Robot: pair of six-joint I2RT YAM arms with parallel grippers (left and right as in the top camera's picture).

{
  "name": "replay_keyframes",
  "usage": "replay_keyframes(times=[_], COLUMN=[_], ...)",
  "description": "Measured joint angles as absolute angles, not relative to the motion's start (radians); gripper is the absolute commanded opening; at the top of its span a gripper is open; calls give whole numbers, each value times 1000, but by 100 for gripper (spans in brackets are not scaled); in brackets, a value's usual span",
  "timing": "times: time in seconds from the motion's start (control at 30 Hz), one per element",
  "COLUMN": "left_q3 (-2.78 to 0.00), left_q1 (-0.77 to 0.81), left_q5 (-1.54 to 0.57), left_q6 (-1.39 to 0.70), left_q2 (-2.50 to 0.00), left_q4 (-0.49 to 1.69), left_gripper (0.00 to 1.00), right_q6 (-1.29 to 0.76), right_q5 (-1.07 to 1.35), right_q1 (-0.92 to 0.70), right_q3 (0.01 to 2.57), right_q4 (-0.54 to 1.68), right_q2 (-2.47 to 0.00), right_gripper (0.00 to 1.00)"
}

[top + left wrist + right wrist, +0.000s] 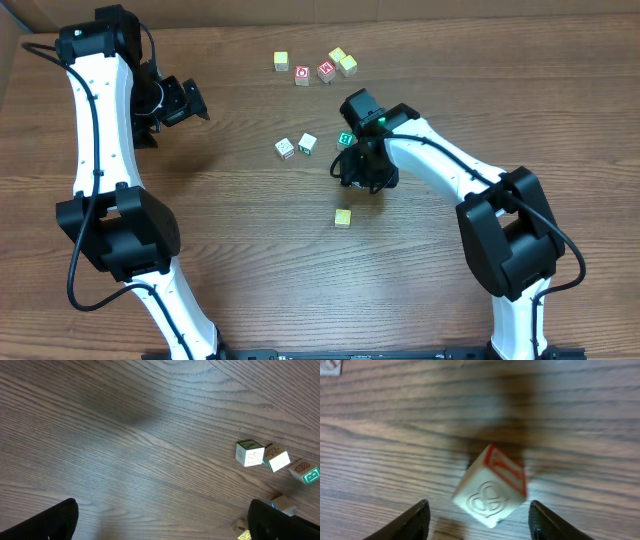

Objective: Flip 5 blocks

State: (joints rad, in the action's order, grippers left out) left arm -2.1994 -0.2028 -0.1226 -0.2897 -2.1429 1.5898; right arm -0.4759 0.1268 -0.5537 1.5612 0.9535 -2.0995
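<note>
**Cube lying flat but off-square between parted fingers: it is stable**

Overhead: the right gripper [362, 168] hangs over mid-table, just below a green-faced block [345, 139] and near a yellow block [343, 217]. The cube it is working on is hidden beneath it. Any sideways sweep of that arm could knock the green-faced neighbour out of place. The left gripper [185, 100] sits well apart at the upper left.

Left wrist: its fingers are spread wide over bare wood and hold nothing. A short row of blocks lies off to the right, untouched.

Right wrist: the cube [490, 491] lies flat on the table, turned diagonally between the two fingers [417, 522]. These are parted, with a clear gap on one side and the other close by, and I judge there is no grip. The red-framed face points to the upper right of the view, and the cream embossed face looks toward the camera. Being a cube, it has no long axis. It already rests flat on a face and is not about to fall. Closing on it while it sits diagonal would likely squirt it away.
</note>
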Motion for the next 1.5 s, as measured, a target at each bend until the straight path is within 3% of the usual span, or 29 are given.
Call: replay_keyframes(times=[0.1, 0.17, 0.6, 0.83, 1.17, 1.27, 1.37, 1.5], left_q3=[-2199, -2199, -2199, -2199, -2199, -2199, -2199, -2199], left_q1=[-203, -203, -203, -203, -203, -203, -203, -203], left_q5=[-122, -122, -123, -123, -123, -123, -123, -122], left_q6=[-290, -290, -290, -290, -290, -290, -290, -290], left_q2=[-2143, -2143, -2143, -2143, -2143, -2143, -2143, -2143], left_q4=[1590, 1590, 1590, 1590, 1590, 1590, 1590, 1590], left_gripper=[100, 100, 100, 100, 100, 100, 100, 100], right_q6=[-512, -540, -685, -702, -702, -707, -700, -694], right_q5=[117, 87, -41, -49, -68, -69, -63, -50], right_q1=[-572, -579, -583, -583, -583, -582, -582, -583], right_q3=[1561, 1561, 1561, 1561, 1561, 1561, 1561, 1561], right_q4=[945, 941, 910, 910, 913, 917, 932, 935], right_q2=[-2099, -2099, -2099, -2099, -2099, -2099, -2099, -2099], right_gripper=[48, 46, 52, 37, 38, 53, 52, 35])
